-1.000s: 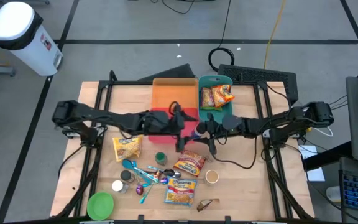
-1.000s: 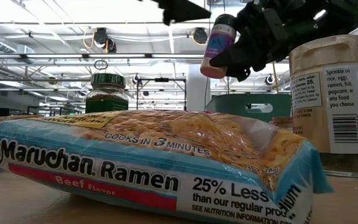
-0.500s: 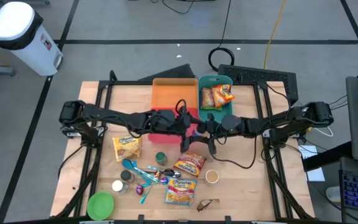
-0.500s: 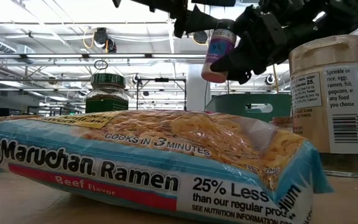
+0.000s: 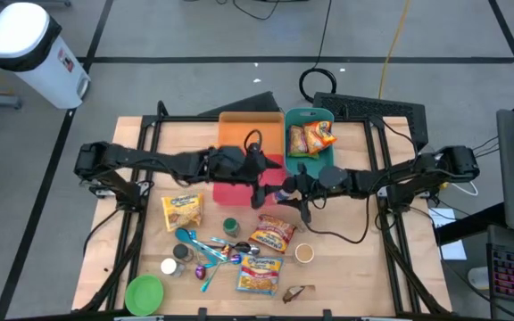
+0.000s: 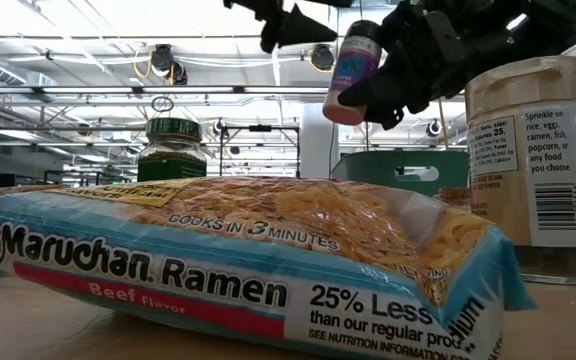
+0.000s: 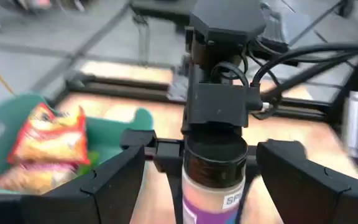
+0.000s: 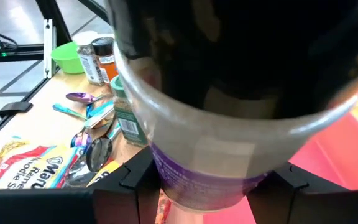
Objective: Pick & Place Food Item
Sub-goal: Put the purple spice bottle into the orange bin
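Note:
A spice jar (image 6: 352, 70) with a black cap and a purple label hangs in the air over the table's middle. My right gripper (image 5: 286, 187) is shut on it, reaching in from the table's right. The jar fills the right wrist view (image 8: 194, 158). My left gripper (image 5: 259, 173) comes from the table's left and stands open just short of the jar. Its two fingers (image 7: 114, 186) frame the jar's cap (image 7: 215, 155) without touching it. In the low view its fingertip (image 6: 293, 20) shows left of the jar, with a gap between. My right gripper pinches the jar's body (image 7: 211, 186) between its two fingers, well below the black cap. The fingers (image 7: 160, 148) come level from the table's right side. The jar is lifted clear of the table, cap up and slightly tilted.
At the back stand an orange tray (image 5: 248, 134) and a teal bin (image 5: 294, 119) holding snack packets, with a red tray (image 5: 235, 192) below the grippers. Ramen packets (image 5: 273, 234), spoons, small jars (image 5: 230, 226) and a green bowl (image 5: 144, 292) crowd the near half.
My left gripper has gone toward the table's far edge beside the jar, rolling a little, and has stayed open. My right gripper and the jar have kept still.

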Controlling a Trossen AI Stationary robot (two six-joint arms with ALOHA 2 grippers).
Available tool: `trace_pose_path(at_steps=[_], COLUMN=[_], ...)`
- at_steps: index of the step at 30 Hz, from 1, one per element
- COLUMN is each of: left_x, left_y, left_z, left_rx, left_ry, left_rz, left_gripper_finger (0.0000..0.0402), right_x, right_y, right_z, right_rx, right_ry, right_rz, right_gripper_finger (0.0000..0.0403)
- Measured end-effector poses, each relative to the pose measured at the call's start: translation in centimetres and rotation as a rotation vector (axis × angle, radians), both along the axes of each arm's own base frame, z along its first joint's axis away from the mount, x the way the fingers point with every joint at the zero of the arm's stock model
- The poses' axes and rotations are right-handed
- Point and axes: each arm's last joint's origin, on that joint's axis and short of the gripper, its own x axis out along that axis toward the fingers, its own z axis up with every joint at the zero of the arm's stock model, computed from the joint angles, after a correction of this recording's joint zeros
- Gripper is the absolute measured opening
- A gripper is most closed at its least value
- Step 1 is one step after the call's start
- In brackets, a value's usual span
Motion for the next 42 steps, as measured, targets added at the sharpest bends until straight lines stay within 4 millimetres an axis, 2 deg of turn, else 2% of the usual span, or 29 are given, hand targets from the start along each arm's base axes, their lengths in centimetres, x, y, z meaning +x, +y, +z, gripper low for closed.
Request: trace_pose_path(at_steps=[3,6,12,16,27,35,42], left_x=[-0.3,0.3,1.8,2.6,4.4,4.8,4.9], left_y=[0.9,1.0,-0.5,-0.9,-0.2,-0.3,-0.4], left_z=[2.1,3.1,2.0,1.4,-1.5,-1.5,-1.7], left_rx=[-0.078,-0.059,-0.009,0.000,-0.005,-0.004,-0.011], left_ry=[0.118,0.177,0.195,0.182,0.247,0.211,0.211], left_rz=[-0.019,-0.017,-0.165,-0.172,-0.084,-0.086,-0.129], left_gripper_finger=[0.0324,0.0342,0.0369,0.0371,0.0349,0.0347,0.0305], right_x=[0.0,0.0,0.0,0.0,-0.1,-0.1,-0.1], right_y=[0.3,0.5,0.5,0.5,0.6,0.7,0.7], right_z=[0.0,-0.1,-0.1,-0.2,-0.3,-0.3,-0.5], right_rx=[-0.020,-0.045,-0.040,-0.039,-0.039,-0.036,-0.019], right_ry=[0.001,0.006,0.004,0.013,0.023,0.032,0.046], right_rz=[-0.021,-0.042,-0.040,-0.040,-0.038,-0.035,-0.042], right_gripper_finger=[0.0174,0.0174,0.0174,0.0174,0.0174,0.0174,0.0174])
